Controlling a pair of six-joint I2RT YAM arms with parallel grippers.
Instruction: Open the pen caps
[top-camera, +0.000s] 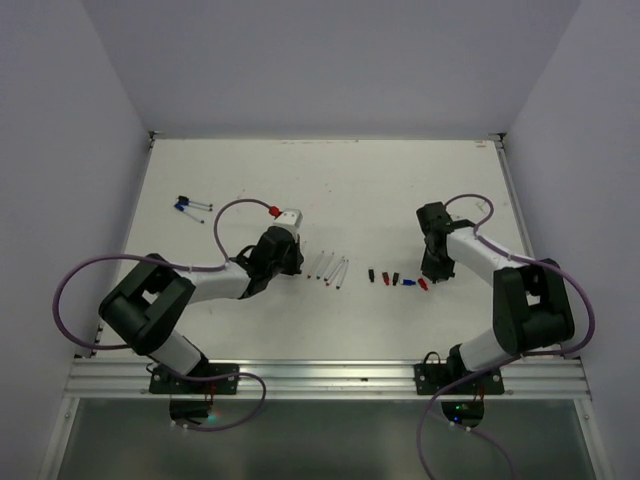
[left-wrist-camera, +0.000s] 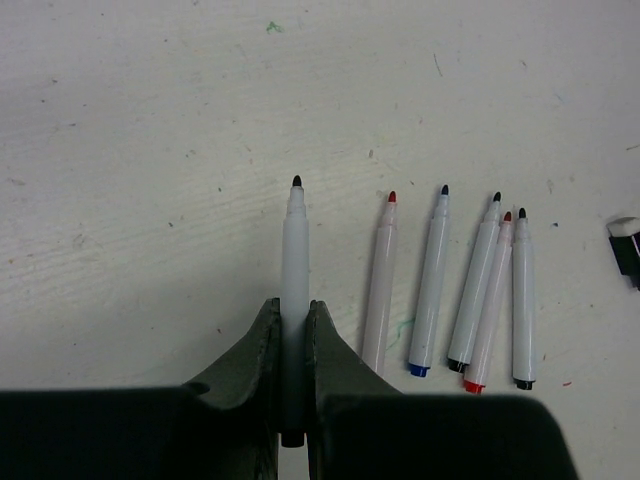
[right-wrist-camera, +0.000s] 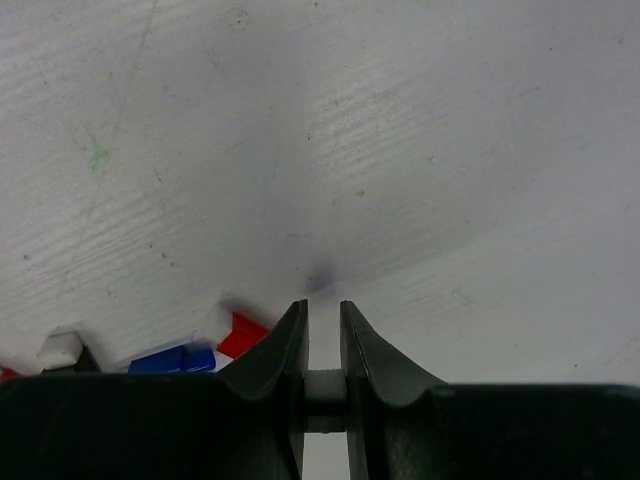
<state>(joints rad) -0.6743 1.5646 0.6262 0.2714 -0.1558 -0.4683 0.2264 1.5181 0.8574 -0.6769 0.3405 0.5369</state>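
Note:
My left gripper is shut on a white pen with a bare black tip, held low over the table; in the top view this gripper is just left of the pen row. Several uncapped pens lie side by side to its right, and they show in the top view. My right gripper is shut on a small pen cap, low over the table. Loose caps, red and blue, lie just left of it, in a row of caps beside the right gripper.
Three capped pens lie at the far left of the table. A black cap with a white end lies right of the pen row. Purple cables loop around both arms. White walls close in the table.

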